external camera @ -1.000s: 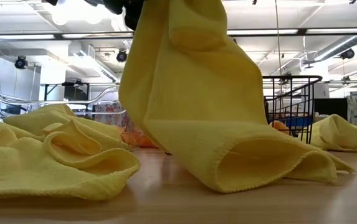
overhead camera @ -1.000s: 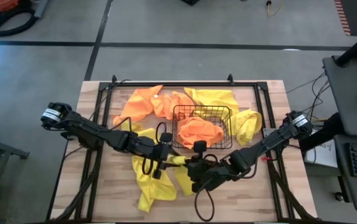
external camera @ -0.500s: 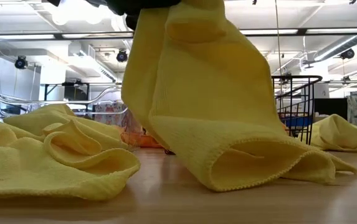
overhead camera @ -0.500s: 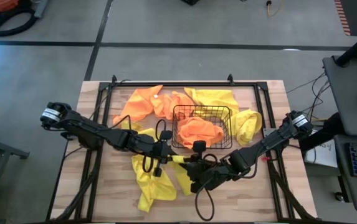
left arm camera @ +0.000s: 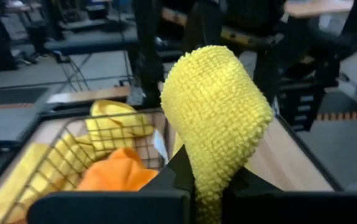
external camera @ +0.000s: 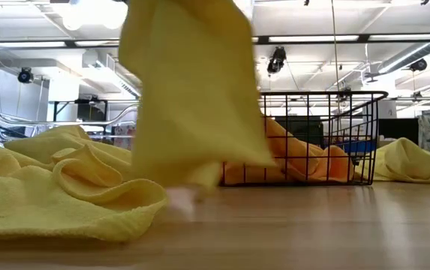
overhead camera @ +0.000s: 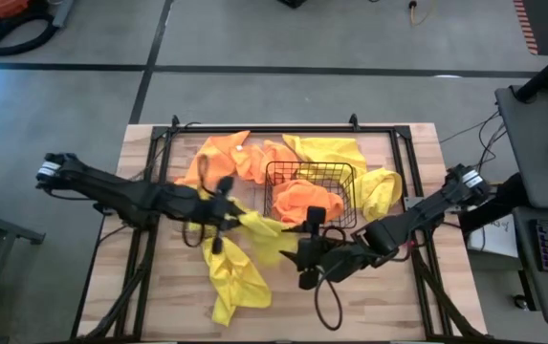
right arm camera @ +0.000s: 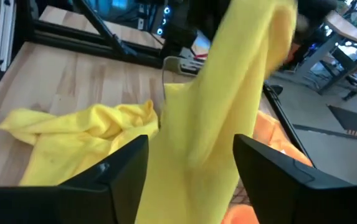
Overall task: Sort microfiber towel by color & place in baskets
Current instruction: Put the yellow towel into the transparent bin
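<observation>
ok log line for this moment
left hand: shut on yellow towel, lifted | right hand: open, off towel | black wire basket: orange towels inside

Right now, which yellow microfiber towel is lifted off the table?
The yellow towel pinched in the left gripper's fingers, hanging beside the black wire basket; the others lie flat.

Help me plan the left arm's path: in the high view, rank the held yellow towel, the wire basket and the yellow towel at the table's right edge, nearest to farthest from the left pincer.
1. The held yellow towel, pinched in the left pincer.
2. The wire basket, mid-table, toward the right arm.
3. The yellow towel at the right edge, past the basket.
</observation>
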Available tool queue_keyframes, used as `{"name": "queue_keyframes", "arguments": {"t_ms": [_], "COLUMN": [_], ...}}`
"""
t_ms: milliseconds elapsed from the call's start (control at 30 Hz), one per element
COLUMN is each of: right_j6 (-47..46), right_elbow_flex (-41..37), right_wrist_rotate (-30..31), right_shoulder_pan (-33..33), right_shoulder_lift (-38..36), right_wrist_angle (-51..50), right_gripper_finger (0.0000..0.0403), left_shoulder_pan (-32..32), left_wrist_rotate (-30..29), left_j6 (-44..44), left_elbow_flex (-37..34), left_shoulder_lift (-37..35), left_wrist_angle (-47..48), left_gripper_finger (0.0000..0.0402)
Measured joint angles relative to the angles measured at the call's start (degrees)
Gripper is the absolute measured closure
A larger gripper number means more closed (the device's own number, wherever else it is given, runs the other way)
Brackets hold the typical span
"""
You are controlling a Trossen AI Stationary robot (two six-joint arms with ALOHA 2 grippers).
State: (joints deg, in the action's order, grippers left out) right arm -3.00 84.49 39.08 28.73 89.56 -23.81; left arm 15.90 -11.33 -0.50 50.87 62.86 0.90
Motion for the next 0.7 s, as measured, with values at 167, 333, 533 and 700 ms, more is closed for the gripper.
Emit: {"name": "queue_keyframes", "arguments": {"t_ms": [167, 333, 533, 700], "right_j6": [-1.22, -1.58, -1.52, -1.50], "right_elbow_flex": [-0.13, -0.13, -0.47, -0.76], "right_wrist_rotate": [0.03, 0.06, 0.02, 0.02], "right_shoulder_pan": [-0.27, -0.28, -0.28, -0.28], "right_shoulder_lift": [-2.27, -3.29, -3.30, -3.30], "right_wrist_angle": [-2.60, -3.35, -3.46, -3.43], "right_gripper_finger": [0.0159, 0.0158, 0.0158, 0.0158], "left_shoulder_pan": [0.00, -0.07, -0.06, -0.07], "left_wrist_rotate": [-0.35, -1.31, -5.08, -15.24], "left_j6": [1.45, 2.69, 2.55, 2.88], "left_elbow_flex": [0.00, 0.00, 0.00, 0.00], "left_shoulder_lift": [-8.59, -15.78, -23.21, -27.20], "left_wrist_angle": [4.85, 7.82, 10.93, 18.72], "left_gripper_finger": [0.0401, 0.0401, 0.0402, 0.0402]}}
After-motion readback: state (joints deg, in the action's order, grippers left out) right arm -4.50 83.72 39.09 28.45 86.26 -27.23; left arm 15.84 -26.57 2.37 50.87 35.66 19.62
